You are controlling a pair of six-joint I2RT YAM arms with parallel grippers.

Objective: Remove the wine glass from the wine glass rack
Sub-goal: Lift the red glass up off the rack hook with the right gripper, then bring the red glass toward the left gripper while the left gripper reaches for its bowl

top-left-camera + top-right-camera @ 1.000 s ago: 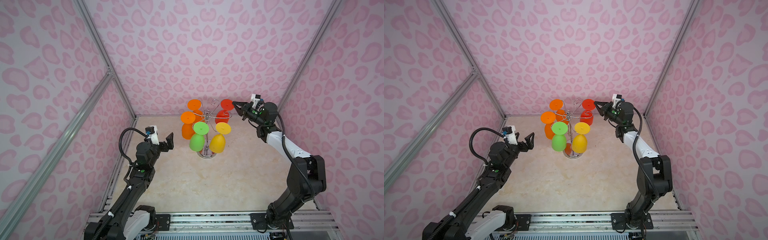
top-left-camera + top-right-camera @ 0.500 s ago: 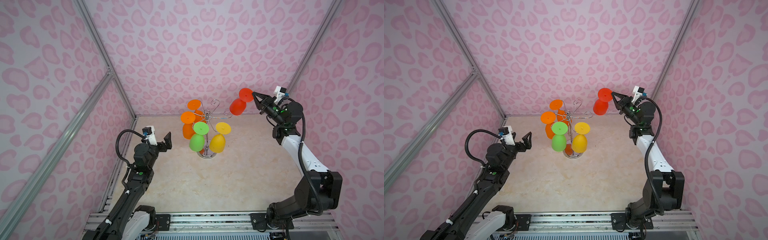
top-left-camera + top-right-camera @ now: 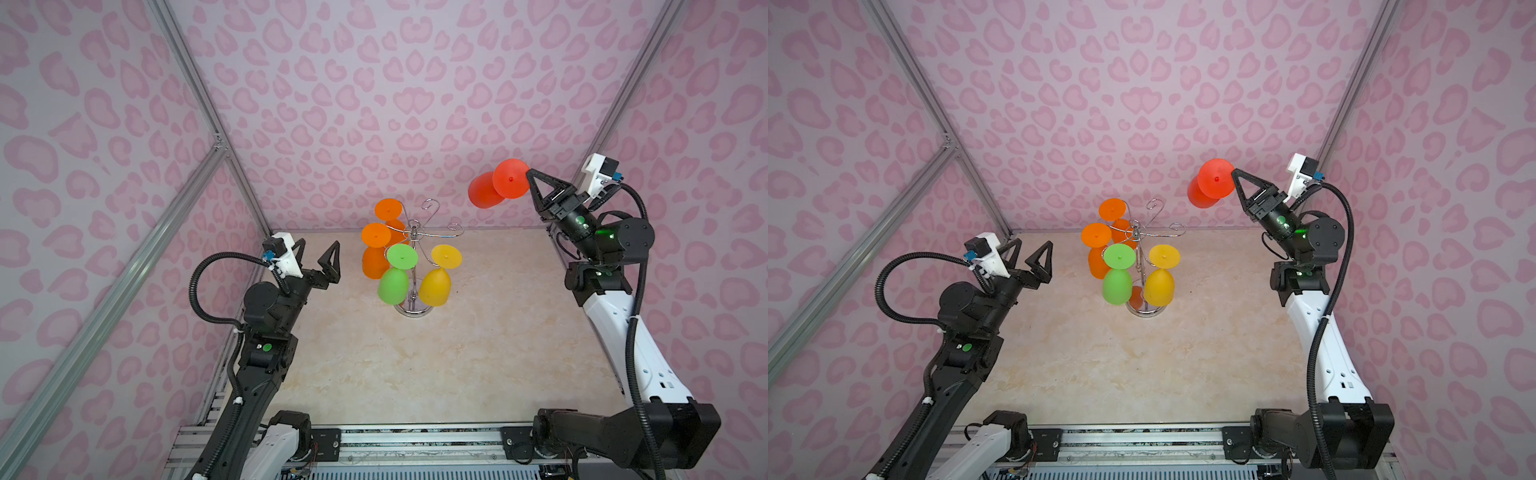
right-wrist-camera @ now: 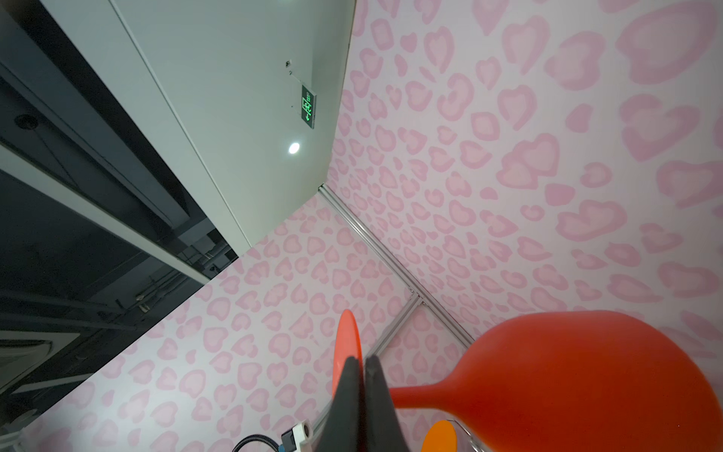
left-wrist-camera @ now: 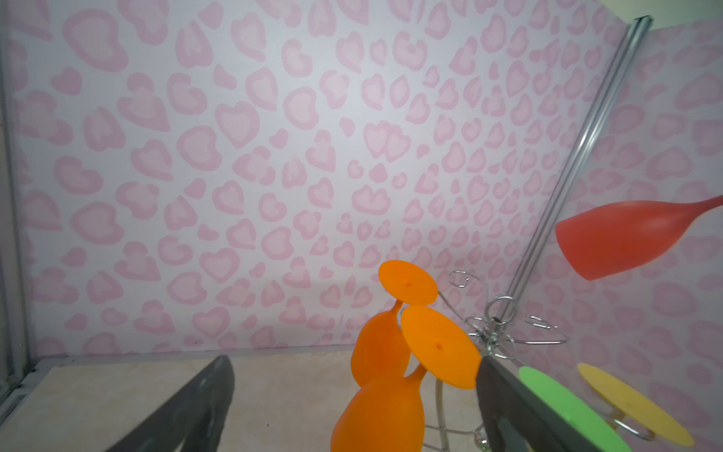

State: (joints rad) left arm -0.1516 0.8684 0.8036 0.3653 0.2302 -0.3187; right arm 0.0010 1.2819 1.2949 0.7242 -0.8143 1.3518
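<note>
The red wine glass hangs in the air, tilted, up and to the right of the wine glass rack, clear of its arms. My right gripper is shut on the rim of the glass's foot; its bowl points away. The left wrist view shows the same red glass beyond the chrome rack. My left gripper stands open and empty, left of the rack.
Two orange glasses, a green glass and a yellow glass hang upside down on the rack. Pink patterned walls with metal posts close in the back and both sides. The beige tabletop lies in front.
My right gripper lifted the red glass off the rack's back-right arm and carried it up and to the right. The left arm rose, still open.
</note>
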